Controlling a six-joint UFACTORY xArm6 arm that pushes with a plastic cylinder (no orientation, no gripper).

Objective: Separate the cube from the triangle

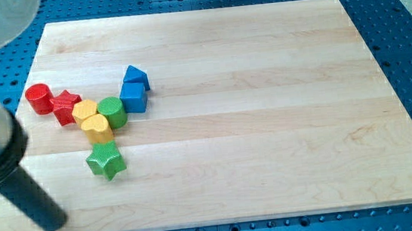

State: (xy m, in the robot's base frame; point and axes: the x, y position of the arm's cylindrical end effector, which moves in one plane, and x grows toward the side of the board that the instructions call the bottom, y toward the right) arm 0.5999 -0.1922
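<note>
A blue cube [134, 97] sits on the wooden board [266, 110] at the view's left. A blue triangle [135, 75] lies just above it, touching it. My tip [53, 220] is near the board's bottom-left corner, well below and to the left of both blue blocks. The rod rises from the tip toward the view's upper left, where the arm's large blurred body fills the corner.
A green cylinder [112, 111] touches the cube's left side. Beside it are a yellow hexagon-like block [84, 110], a yellow heart [97, 129], a red star [66, 106] and a red cylinder [38, 98]. A green star [106, 161] lies below them.
</note>
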